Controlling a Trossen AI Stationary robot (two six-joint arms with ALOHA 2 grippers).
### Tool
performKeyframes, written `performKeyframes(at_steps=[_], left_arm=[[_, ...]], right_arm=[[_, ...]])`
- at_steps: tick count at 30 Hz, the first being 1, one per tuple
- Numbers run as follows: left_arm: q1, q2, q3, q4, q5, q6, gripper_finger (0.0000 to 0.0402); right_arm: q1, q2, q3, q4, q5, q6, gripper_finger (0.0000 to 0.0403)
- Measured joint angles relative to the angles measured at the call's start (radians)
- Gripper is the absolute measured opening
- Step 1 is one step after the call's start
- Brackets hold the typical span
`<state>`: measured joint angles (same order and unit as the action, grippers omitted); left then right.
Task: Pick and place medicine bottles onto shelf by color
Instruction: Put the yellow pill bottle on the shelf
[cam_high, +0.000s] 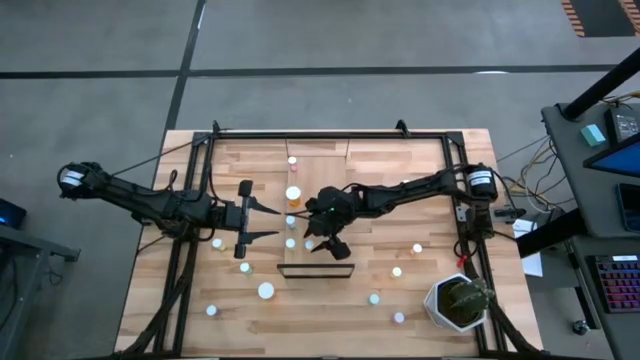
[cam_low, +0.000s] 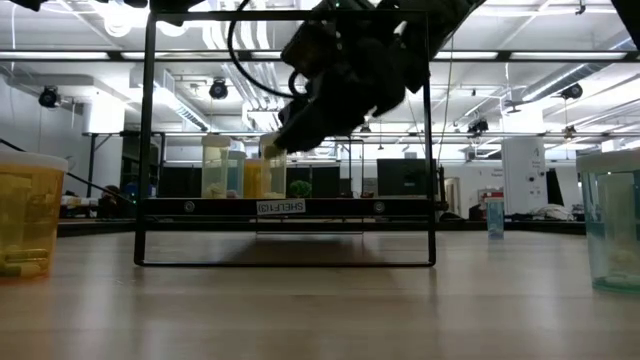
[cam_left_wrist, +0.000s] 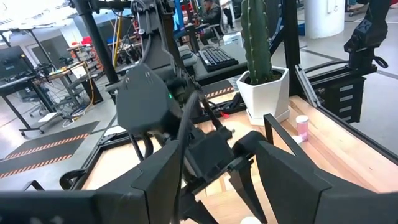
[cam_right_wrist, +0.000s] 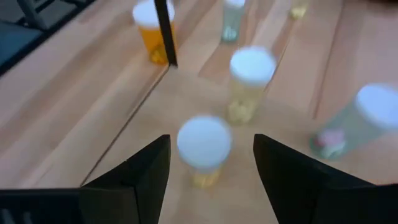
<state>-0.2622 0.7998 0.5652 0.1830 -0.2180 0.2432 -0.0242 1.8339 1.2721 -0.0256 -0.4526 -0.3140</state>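
Note:
Small white-capped medicine bottles (cam_high: 266, 290) stand scattered on the slatted table. The shelf (cam_high: 318, 160) is a light plank running from the far middle to a dark rail (cam_high: 315, 268); an orange bottle (cam_high: 293, 193) stands on it. My right gripper (cam_high: 318, 245) hangs open and slants down over a yellowish bottle (cam_right_wrist: 204, 149), one finger on either side of its white cap and apart from it. A second yellowish bottle (cam_right_wrist: 250, 81), a greenish one (cam_right_wrist: 354, 121) and an orange one (cam_right_wrist: 152, 31) stand beyond. My left gripper (cam_high: 268, 222) waits open at the table's left, pointing level.
A cactus in a white pot (cam_high: 458, 300) stands at the near right corner. A dark metal frame (cam_high: 330, 133) rings the table. In the low view an orange bottle (cam_low: 25, 215) and a greenish one (cam_low: 615, 220) stand close to the camera.

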Motion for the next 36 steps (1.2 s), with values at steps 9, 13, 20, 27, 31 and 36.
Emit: performKeyframes(at_steps=[9,13,20,27,31,36], left_arm=[[0.000,0.000,0.000,0.000,0.000,0.000,0.0194],[0.000,0.000,0.000,-0.002,0.000,0.000,0.0194],[0.000,0.000,0.000,-0.002,0.000,0.000,0.0194],[0.000,0.000,0.000,-0.006,0.000,0.000,0.0194],[0.000,0.000,0.000,-0.004,0.000,0.000,0.0194],[0.000,-0.003,0.000,-0.004,-0.009,0.000,0.0194]], right_arm=[[0.000,-0.001,0.010,-0.006,0.000,0.000,0.0167],[0.000,-0.001,0.010,-0.008,-0.001,0.005,0.0128],[0.000,-0.023,0.011,-0.028,-0.001,0.028,0.0106],[-0.031,-0.110,0.012,-0.062,0.010,0.048,0.0114],[-0.092,-0.193,0.017,-0.115,0.090,0.069,0.0111],[-0.175,-0.259,0.017,-0.118,0.164,0.123,0.0111]])
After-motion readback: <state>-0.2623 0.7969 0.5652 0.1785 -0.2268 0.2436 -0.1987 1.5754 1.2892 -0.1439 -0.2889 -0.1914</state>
